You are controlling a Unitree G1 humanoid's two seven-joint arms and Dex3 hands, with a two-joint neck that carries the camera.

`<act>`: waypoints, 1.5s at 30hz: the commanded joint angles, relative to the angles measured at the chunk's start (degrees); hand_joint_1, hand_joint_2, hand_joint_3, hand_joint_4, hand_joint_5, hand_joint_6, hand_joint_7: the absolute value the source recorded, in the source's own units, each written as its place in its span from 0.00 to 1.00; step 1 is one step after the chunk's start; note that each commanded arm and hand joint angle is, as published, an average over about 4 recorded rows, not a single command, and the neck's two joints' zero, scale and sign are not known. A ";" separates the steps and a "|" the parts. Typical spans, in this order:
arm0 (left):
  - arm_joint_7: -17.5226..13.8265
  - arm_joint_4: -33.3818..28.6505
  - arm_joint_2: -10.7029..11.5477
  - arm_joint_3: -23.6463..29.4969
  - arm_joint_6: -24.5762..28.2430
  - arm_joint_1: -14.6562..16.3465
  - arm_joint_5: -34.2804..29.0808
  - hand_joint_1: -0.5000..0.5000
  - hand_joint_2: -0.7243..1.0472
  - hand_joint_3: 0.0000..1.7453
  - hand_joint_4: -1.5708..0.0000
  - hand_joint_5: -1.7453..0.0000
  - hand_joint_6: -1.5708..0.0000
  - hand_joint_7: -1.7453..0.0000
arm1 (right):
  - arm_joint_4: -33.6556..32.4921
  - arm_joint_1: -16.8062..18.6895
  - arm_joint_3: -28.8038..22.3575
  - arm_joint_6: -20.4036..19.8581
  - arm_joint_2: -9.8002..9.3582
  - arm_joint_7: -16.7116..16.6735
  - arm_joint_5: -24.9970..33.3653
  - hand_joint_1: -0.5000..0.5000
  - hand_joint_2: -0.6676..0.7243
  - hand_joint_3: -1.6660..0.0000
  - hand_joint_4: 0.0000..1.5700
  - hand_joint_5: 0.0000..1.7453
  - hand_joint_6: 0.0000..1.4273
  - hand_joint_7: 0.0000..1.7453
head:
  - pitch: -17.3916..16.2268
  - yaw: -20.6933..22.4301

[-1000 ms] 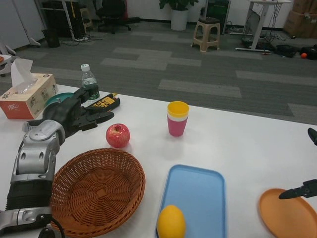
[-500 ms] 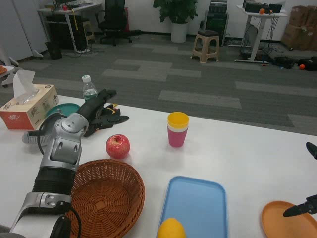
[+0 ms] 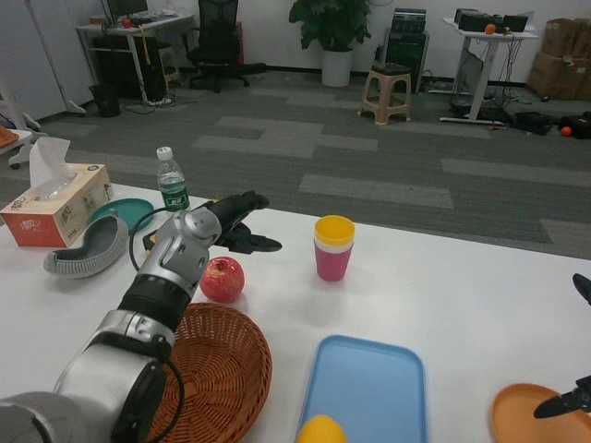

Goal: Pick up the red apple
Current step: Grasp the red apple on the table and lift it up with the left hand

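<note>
Your left hand [image 3: 233, 221] hovers with fingers spread and empty just beyond the red apple [image 3: 223, 279], which sits beside the basket [image 3: 222, 369] left of the table's middle, poised to close.

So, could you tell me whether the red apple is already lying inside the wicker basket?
No, the red apple sits on the white table just beyond the wicker basket rim.

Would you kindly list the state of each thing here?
Red apple: on the table, not held.
Left hand: open, above and behind the apple.
Woven wicker basket: empty.
Clear plastic water bottle: upright, capped.
Stacked yellow and pink cups: upright.
</note>
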 commanded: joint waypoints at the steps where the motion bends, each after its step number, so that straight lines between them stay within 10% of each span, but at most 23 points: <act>1: -1.78 5.50 1.06 -0.96 0.06 -3.30 4.47 0.00 1.00 0.00 1.00 0.47 1.00 0.76 | -0.30 0.42 0.36 -0.09 -0.71 -0.28 0.58 0.04 0.86 1.00 0.38 0.00 0.00 0.00 | -0.23 -0.01; 45: -6.15 12.04 5.30 -9.58 3.13 -3.22 19.00 0.00 1.00 0.00 1.00 0.35 1.00 0.76 | -1.51 2.42 -0.47 -0.09 -1.46 -0.52 0.95 0.04 0.86 1.00 0.40 0.00 0.00 0.00 | -0.58 1.03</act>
